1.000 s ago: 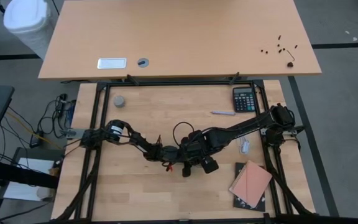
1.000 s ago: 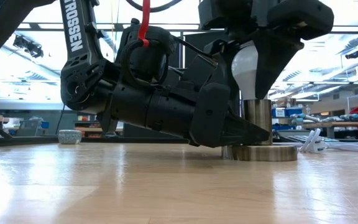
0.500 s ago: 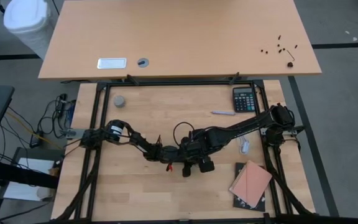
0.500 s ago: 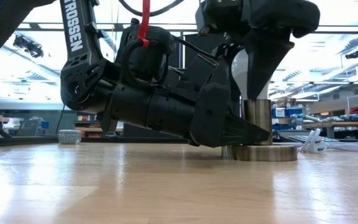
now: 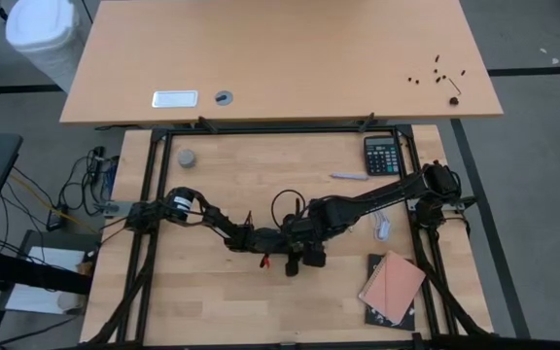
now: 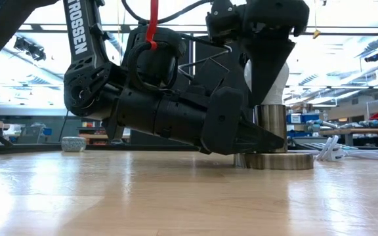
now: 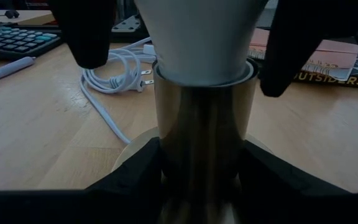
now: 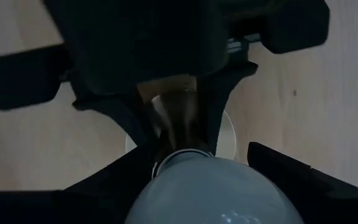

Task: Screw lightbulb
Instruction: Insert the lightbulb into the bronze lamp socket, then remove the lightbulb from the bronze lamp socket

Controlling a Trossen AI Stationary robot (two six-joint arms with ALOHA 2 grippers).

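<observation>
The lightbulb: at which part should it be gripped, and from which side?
Probably the white glass dome of the lightbulb, from straight above: it stands upright in the socket, its screw end hidden inside. The right gripper already brackets it so; the left gripper clamps the socket.

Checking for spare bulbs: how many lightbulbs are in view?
1: the lightbulb sits in the metal socket at the table's middle, between both claws. None elsewhere, though the arms may hide some.

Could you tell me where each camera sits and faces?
High: overhead, straight down on wooden table; left arm, right arm show.
Low: table height, level; left claw clamps silvery metal socket.
Left wrist: faces socket between own fingers.
Right wrist: looks down on small white pear-shaped lightbulb in right claw.
Shared: wrist views show bulb, socket.
</observation>
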